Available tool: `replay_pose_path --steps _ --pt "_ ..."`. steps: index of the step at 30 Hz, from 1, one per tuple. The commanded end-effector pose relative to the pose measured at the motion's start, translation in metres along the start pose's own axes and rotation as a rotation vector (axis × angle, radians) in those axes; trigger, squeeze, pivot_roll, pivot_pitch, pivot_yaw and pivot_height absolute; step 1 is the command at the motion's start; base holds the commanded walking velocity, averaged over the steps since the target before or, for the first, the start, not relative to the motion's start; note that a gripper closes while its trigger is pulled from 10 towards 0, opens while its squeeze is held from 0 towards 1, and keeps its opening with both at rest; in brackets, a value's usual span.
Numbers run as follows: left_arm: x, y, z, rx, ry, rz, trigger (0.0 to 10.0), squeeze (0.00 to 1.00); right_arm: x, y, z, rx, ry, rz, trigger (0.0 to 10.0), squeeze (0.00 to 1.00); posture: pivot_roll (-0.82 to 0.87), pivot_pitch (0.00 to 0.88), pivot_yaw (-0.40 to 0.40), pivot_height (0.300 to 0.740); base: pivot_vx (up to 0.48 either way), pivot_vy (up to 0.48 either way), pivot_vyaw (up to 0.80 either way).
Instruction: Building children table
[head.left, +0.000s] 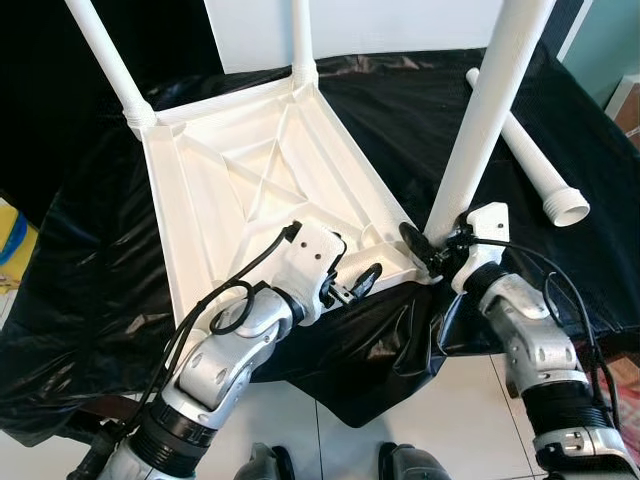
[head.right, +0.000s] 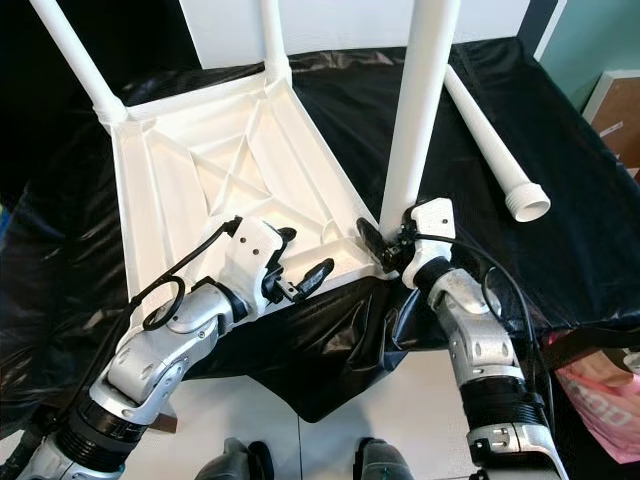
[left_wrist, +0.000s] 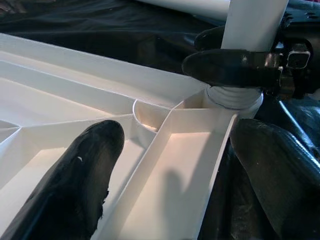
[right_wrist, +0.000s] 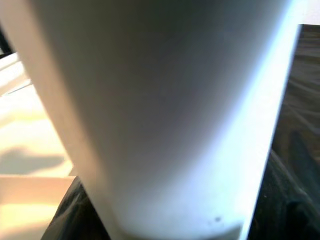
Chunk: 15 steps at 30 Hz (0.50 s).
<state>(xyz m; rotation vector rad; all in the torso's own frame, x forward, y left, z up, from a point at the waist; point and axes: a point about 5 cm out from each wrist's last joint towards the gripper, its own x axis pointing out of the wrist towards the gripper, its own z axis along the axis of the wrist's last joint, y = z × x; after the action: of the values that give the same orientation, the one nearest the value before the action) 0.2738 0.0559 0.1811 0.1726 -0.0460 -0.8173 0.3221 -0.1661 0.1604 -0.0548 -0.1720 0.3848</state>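
- The tabletop (head.left: 250, 180) lies upside down on the black sheet (head.left: 420, 120). Two legs stand in its far corners at about 11 and 12 o'clock, and a third leg (head.left: 480, 120) stands in the near corner at 2 o'clock.
- The right gripper (head.left: 428, 248) is clamped around that third leg just above its socket; the threaded collar sits at the socket mouth in the left wrist view.
- The left gripper (head.left: 358, 284) has its fingers (left_wrist: 80, 175) spread wide, straddling the near rim of the tabletop and closed on nothing.
- A spare leg (head.left: 530, 160) lies loose on the sheet at 2 o'clock, well apart from the tabletop.
- The parts look like hollow moulded plastic: probably light, stiff and smooth, so a leg may slip while being turned. Low on the leg, near the collar, seems the surest hold.
- The ribbed underside gives the left gripper edges to brace against.
- The tabletop's near edge sits at the sheet's drop-off, which leaves little margin; there is open room at 3 o'clock.
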Motion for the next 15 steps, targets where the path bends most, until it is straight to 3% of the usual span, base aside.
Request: replay_pose_path --steps 1,4,5,8,10,15 --pt "0.0 -0.005 -0.003 -0.008 0.001 -0.107 10.0 0.0 -0.008 0.002 -0.018 0.01 0.09 -0.091 10.0 0.0 -0.17 0.127 0.031 0.74 0.0 0.0 0.0" --pt "0.001 -0.005 -0.004 -0.012 0.003 -0.102 10.0 0.0 -0.009 0.006 -0.02 0.026 0.091 -0.139 10.0 0.0 -0.18 0.121 0.033 0.74 0.0 0.0 0.0" --pt "0.002 -0.005 -0.004 -0.01 0.003 -0.1 10.0 0.0 -0.009 0.009 -0.023 0.06 0.094 -0.214 10.0 0.0 -0.18 0.115 0.031 0.74 0.0 0.0 0.0" --pt "0.002 -0.005 -0.004 -0.01 0.003 -0.1 10.0 0.0 -0.009 0.009 -0.023 0.06 0.094 -0.214 10.0 0.0 -0.18 0.115 0.031 0.74 0.0 0.0 0.0" --pt "0.002 -0.002 -0.005 -0.021 0.002 -0.082 10.0 0.0 -0.008 0.019 -0.029 0.104 0.107 -0.334 10.0 0.0 -0.17 0.115 0.037 0.74 0.0 0.0 0.0" --pt "0.0 0.002 -0.006 -0.024 0.005 -0.067 10.0 0.0 -0.007 0.03 -0.034 0.132 0.115 -0.426 10.0 0.0 -0.15 0.122 0.025 0.74 0.0 0.0 0.0"
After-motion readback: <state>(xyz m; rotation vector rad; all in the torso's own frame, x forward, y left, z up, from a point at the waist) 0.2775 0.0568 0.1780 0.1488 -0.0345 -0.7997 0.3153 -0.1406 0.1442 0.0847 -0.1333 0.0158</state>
